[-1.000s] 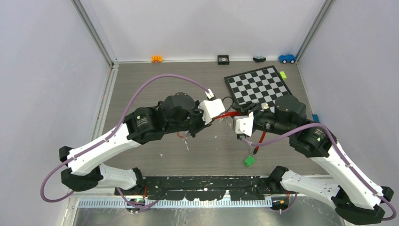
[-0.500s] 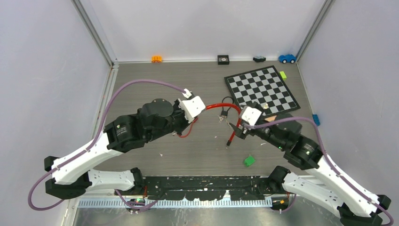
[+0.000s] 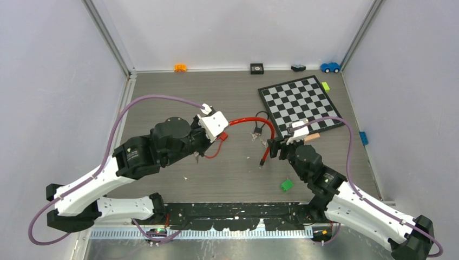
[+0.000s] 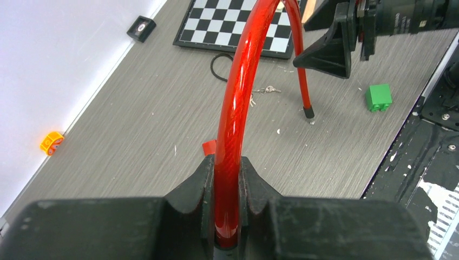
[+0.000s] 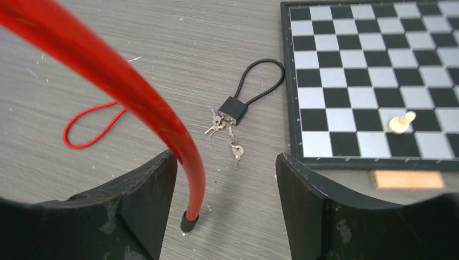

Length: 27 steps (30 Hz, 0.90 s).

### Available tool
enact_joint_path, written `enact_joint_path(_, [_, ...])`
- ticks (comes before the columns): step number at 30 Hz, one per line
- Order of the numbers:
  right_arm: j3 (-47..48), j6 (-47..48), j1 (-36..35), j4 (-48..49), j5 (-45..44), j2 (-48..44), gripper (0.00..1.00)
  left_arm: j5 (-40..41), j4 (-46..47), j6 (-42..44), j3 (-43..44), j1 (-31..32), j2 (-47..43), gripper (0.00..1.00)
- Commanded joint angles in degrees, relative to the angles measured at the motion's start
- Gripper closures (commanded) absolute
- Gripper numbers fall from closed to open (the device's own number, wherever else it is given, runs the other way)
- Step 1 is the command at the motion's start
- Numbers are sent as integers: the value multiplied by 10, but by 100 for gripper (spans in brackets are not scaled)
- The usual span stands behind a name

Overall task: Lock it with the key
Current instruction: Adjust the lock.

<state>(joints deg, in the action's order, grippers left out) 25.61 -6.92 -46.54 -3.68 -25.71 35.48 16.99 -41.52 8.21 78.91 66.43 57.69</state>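
A red cable lock (image 4: pixel 238 103) arches up from my left gripper (image 4: pixel 227 179), which is shut on it near one end. The cable's black-capped free end (image 5: pixel 188 221) touches the table between the spread fingers of my right gripper (image 5: pixel 224 184), which is open and holds nothing. In the top view the cable (image 3: pixel 246 121) runs from the left gripper (image 3: pixel 221 131) over to the right gripper (image 3: pixel 273 147). A small black padlock (image 5: pixel 233 110) with a thin loop lies flat on the table. Small keys (image 5: pixel 215 122) lie beside it, and another key (image 5: pixel 236 150) sits just below.
The chessboard (image 3: pixel 300 103) lies at the back right with a pale pawn (image 5: pixel 400 122) on it, and a wooden block (image 5: pixel 403 179) lies by its edge. A green block (image 3: pixel 286 184) sits near the right arm. A thin red cord (image 5: pixel 89 127) lies left. Small toys line the back wall (image 3: pixel 256 68).
My right gripper has opened and let go of the red cable, and that arm has drawn back toward the near edge. The left arm has carried its end of the cable leftward.
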Motion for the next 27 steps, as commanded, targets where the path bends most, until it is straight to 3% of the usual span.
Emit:
enact_joint_path(1, [-48,-153,-2,110,-57,-6,30,8,82,1,3,1,-21,100])
enact_joint_path(10, [-103,-210,-2,165,-52,33,35,2,97,-5,-4,1,-27,100])
enact_joint_path(22, [-99,-195,-2,155,-29,77,37,-2,132,-12,-16,2,-45,100])
enact_joint_path(27, [-100,-180,0,168,-3,84,42,-10,149,-15,-22,1,-52,100])
